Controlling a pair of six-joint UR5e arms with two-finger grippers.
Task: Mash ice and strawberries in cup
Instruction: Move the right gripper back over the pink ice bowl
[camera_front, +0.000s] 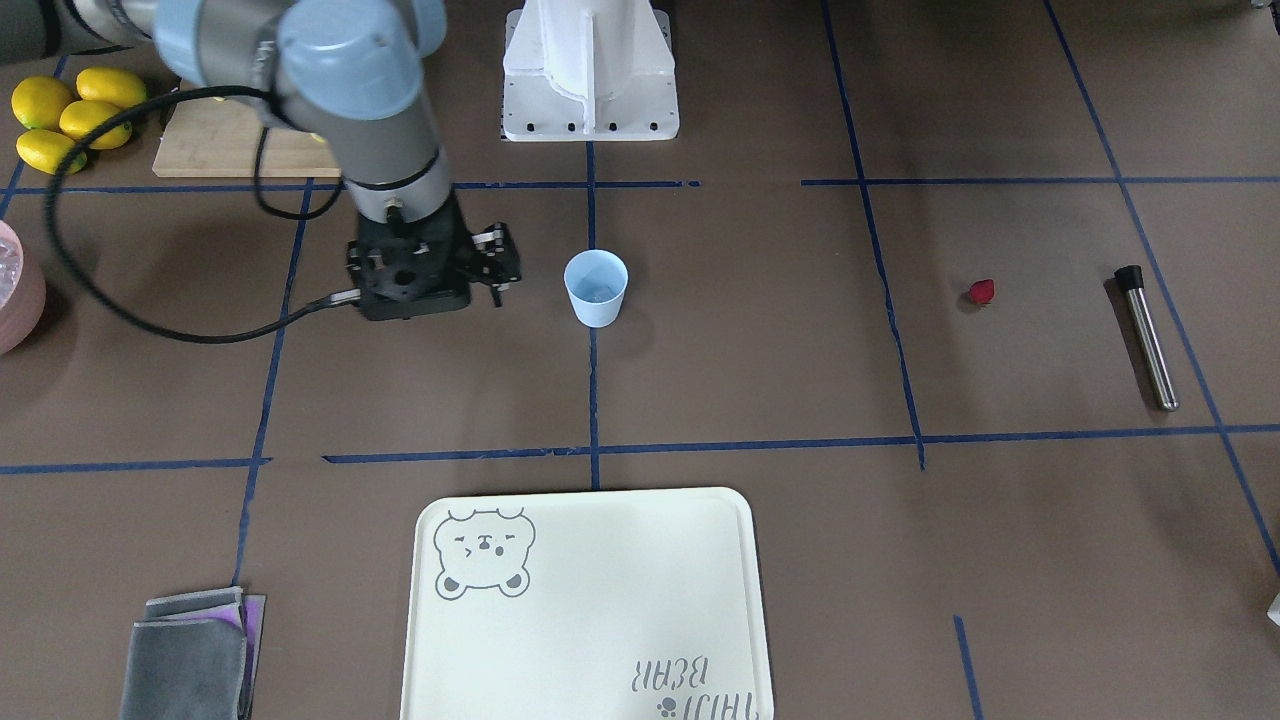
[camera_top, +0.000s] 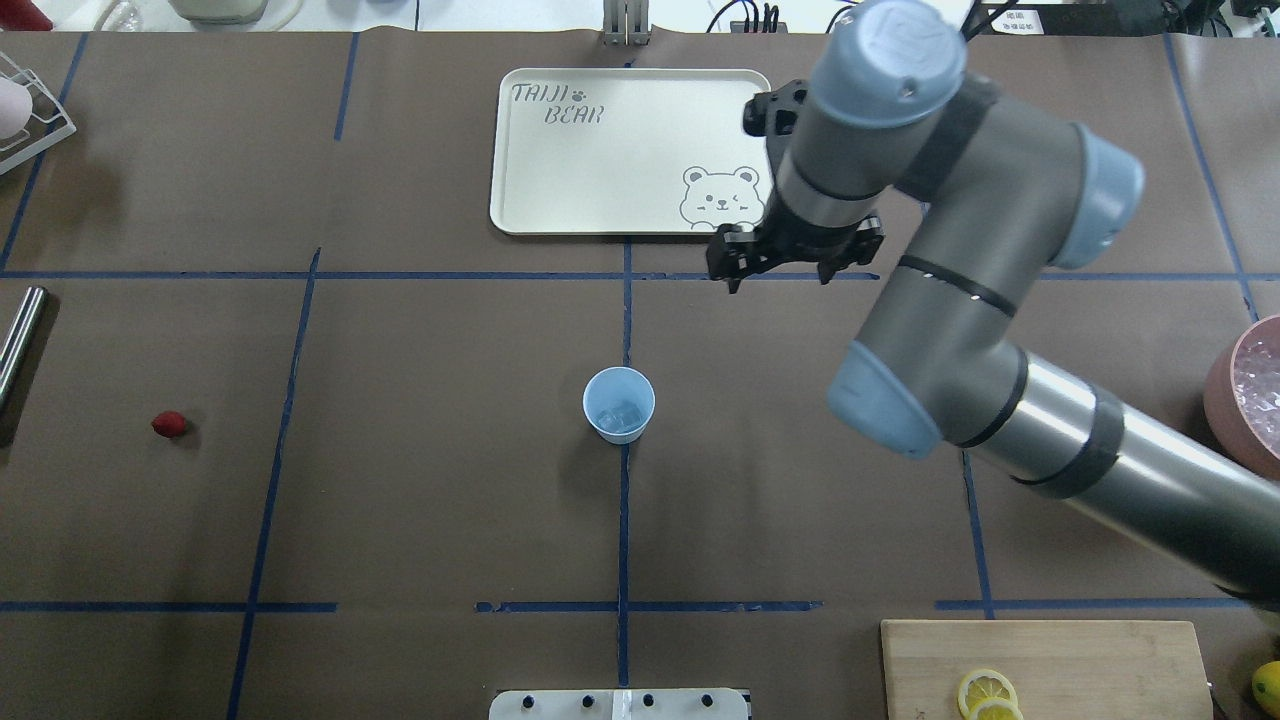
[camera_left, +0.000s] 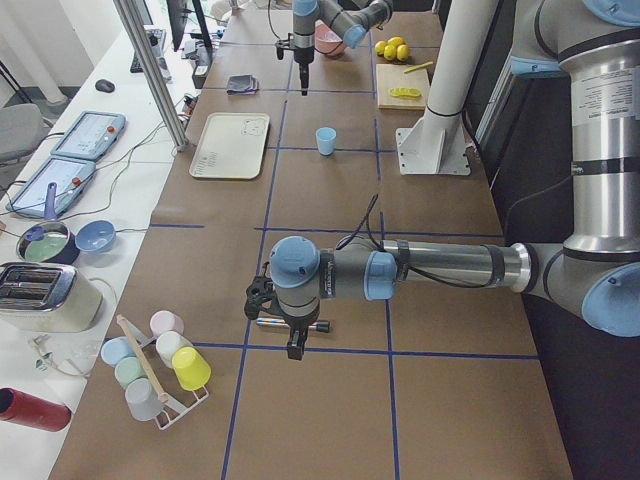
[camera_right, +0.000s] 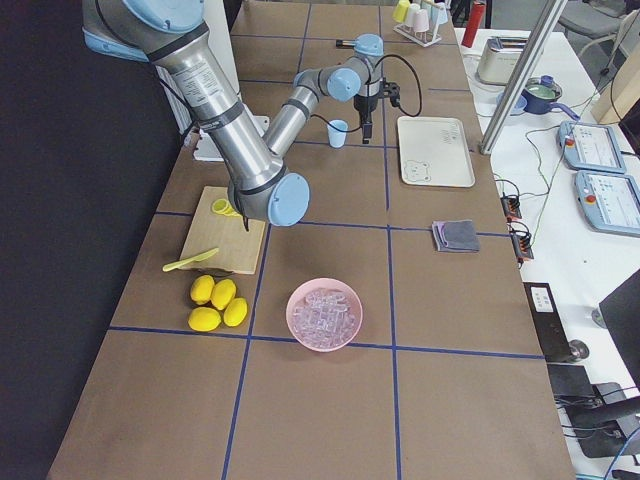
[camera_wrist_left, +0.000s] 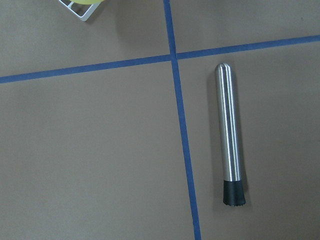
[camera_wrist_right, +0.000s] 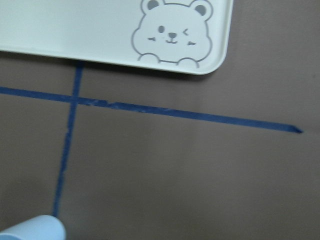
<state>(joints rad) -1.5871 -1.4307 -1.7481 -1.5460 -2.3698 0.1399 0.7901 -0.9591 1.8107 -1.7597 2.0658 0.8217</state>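
Your right gripper (camera_top: 780, 278) hangs empty, jaws apparently spread. The cup (camera_top: 619, 404), ice (camera_top: 622, 415) inside, stands near it, leftward. Well beyond the cup lies the strawberry (camera_top: 169, 424). Farthest, the left gripper (camera_left: 292, 340) hovers over a steel rod (camera_wrist_left: 230, 135) — you can't tell its jaws' state.

Bare brown table surrounds the small light-blue plastic cup (camera_top: 619, 404), and nothing hangs over its mouth. The nearest obstacle is the black two-fingered right gripper (camera_top: 778, 274), raised off to the cup's right near a corner of the cream bear-printed tray (camera_top: 520, 215). The small dark-red strawberry piece (camera_top: 169, 424) lies unobstructed, well apart from the steel muddler rod (camera_top: 20, 335).
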